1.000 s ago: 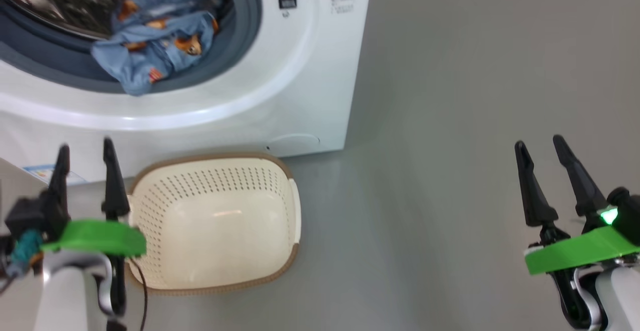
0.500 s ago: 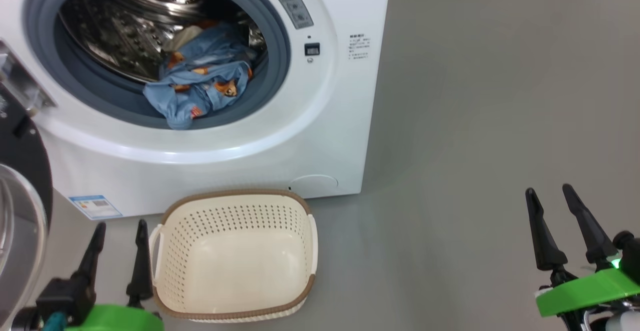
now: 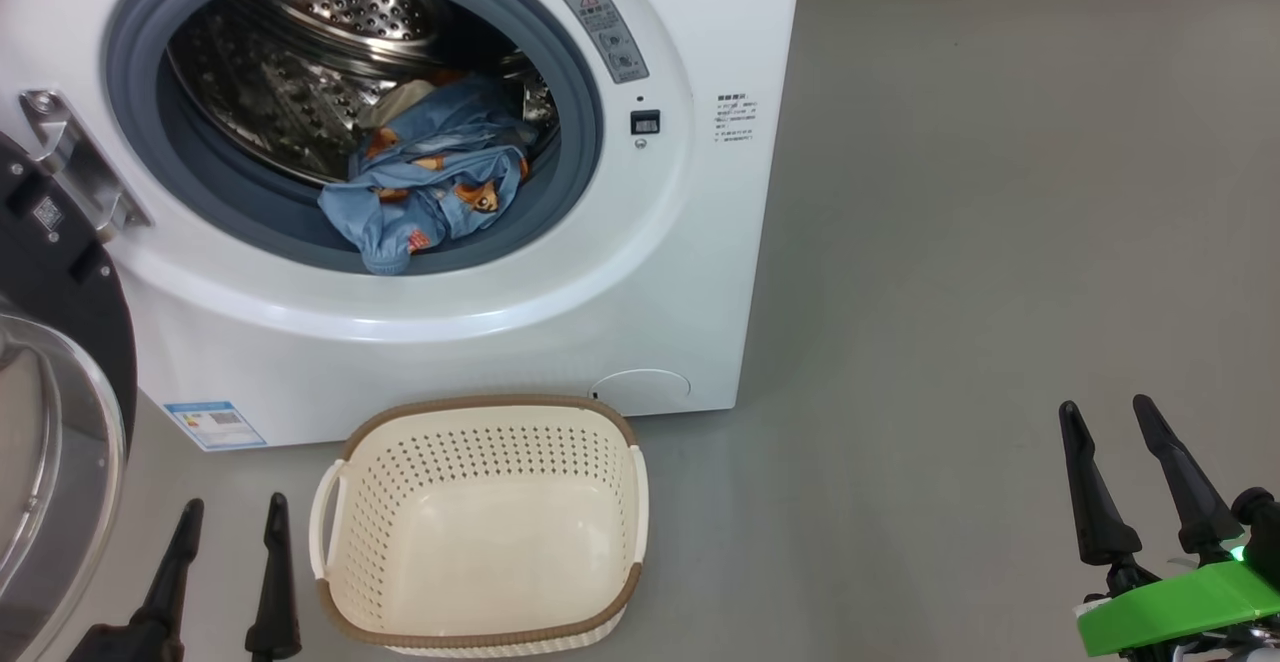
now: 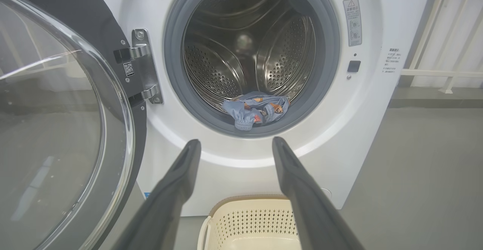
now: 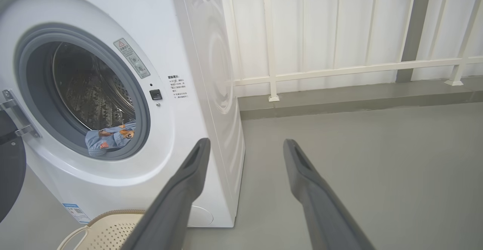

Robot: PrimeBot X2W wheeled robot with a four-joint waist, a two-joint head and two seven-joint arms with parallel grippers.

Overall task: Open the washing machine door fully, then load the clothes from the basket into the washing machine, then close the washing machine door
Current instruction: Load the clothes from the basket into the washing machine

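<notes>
Hem of soft light-blue animal-print clothes (image 4: 258, 108) overlaps the grey-blue rubber seal (image 4: 173, 76) ahead of your spread, empty left gripper (image 4: 236, 141); closing the black-rimmed glass door (image 4: 56, 129) could trap it.

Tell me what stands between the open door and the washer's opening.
The clothes: one fold droops out of the drum onto the grey seal at the opening's lower edge, where the washing machine door must shut. Nothing else visible lies between.

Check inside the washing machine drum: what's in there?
The light-blue printed clothes lie bunched at the front of the steel drum, one end drooping onto the grey seal. Elsewhere the drum looks bare; anything beneath the heap is covered.
</notes>
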